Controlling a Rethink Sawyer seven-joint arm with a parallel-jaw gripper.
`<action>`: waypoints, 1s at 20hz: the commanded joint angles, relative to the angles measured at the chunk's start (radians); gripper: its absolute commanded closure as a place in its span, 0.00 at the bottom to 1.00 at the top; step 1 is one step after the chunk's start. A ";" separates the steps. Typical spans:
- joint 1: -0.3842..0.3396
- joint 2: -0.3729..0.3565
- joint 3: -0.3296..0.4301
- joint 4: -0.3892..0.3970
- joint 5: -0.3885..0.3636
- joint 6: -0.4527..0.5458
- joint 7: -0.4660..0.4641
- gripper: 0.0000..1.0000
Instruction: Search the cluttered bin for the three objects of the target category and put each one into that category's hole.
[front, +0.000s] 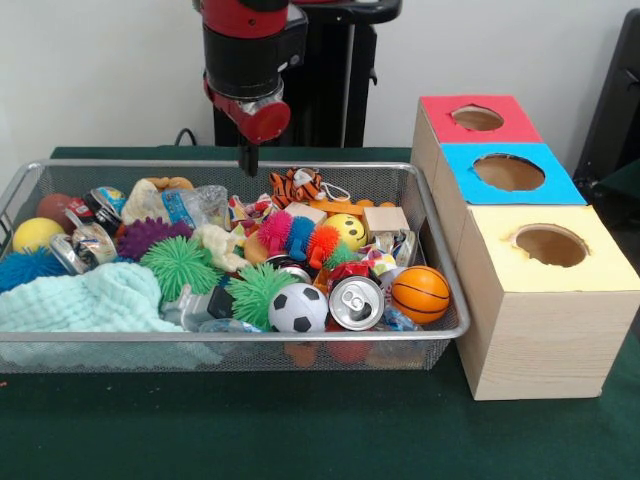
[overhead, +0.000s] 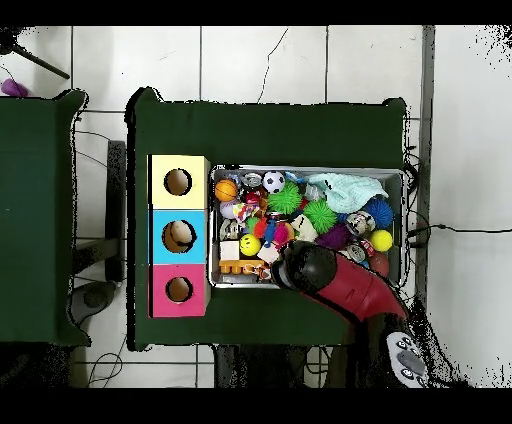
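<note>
The silver wire-mesh bin (front: 440, 330) is full of toys; it also shows in the overhead view (overhead: 300, 169). A see-through plastic bottle with a blue label (front: 195, 205) lies at the bin's far side, left of middle. More crinkled clear plastic shows near the right wall (front: 398, 245) and at the front rim (front: 222, 325); I cannot tell whether these are bottles. My gripper (front: 247, 165) hangs just above the far rim, between the labelled bottle and a tiger toy (front: 298, 184), holding nothing I can see. In the overhead view the arm's head (overhead: 315, 270) hides it.
Three wooden boxes with holes stand to the right of the bin: red (front: 480, 118), blue (front: 510, 172), yellow (front: 550, 245). In the bin lie a metal can (front: 356, 300), a soccer ball (front: 298, 308), a basketball (front: 420, 293), spiky balls and a teal cloth (front: 90, 300).
</note>
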 joint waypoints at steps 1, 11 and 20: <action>0.017 -0.107 -0.056 0.092 0.087 0.091 0.250 1.00; -0.102 -0.081 -0.045 0.014 0.062 0.109 0.114 1.00; -0.145 -0.019 -0.009 -0.008 0.051 0.044 0.107 1.00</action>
